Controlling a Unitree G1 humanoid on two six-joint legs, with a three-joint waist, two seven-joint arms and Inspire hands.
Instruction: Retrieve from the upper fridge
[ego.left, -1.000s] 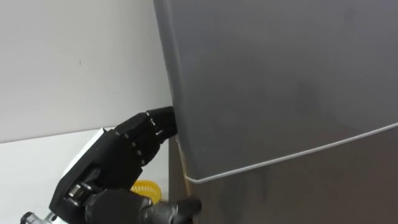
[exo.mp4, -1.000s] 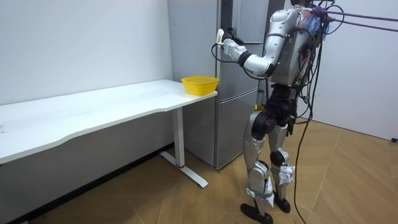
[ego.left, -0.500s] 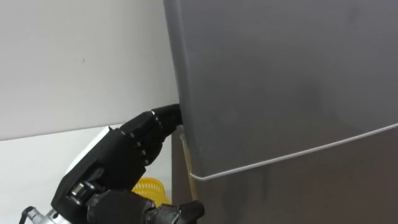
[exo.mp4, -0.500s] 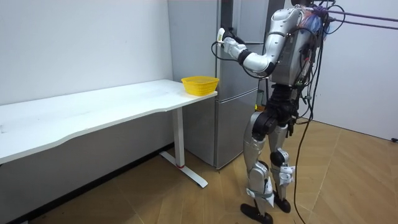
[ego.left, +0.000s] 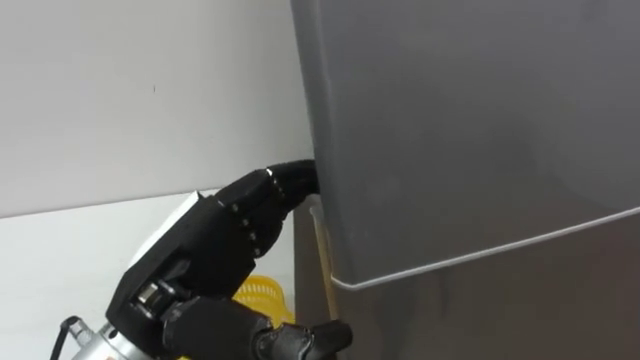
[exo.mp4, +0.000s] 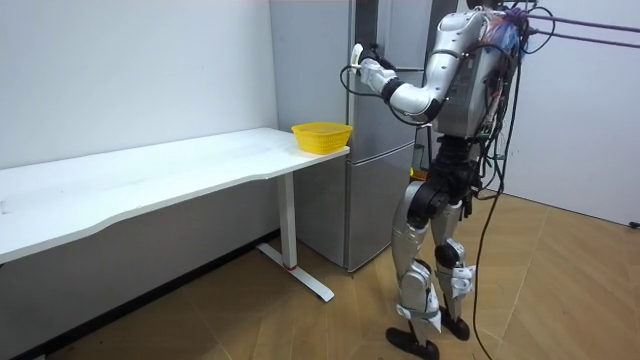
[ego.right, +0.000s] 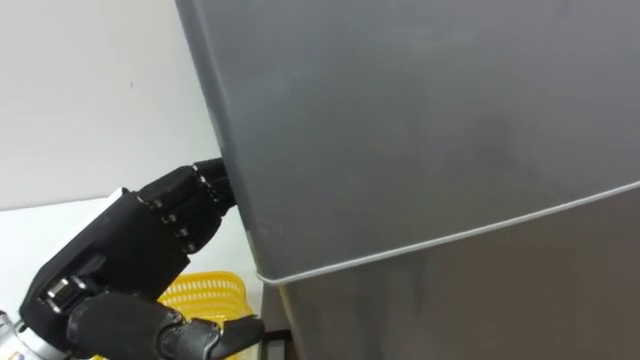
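1 left robot hand at upper fridge door edge.

The basket sits on the desk's end, with the fridge just beside at its 3 o'clock.

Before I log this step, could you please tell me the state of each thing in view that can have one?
upper fridge door: looks shut, at most a crack open.
lower fridge door: shut.
left hand: raised at the upper door's left edge, partly hidden behind it.
yellow basket: upright on the end of the table, beside the fridge.
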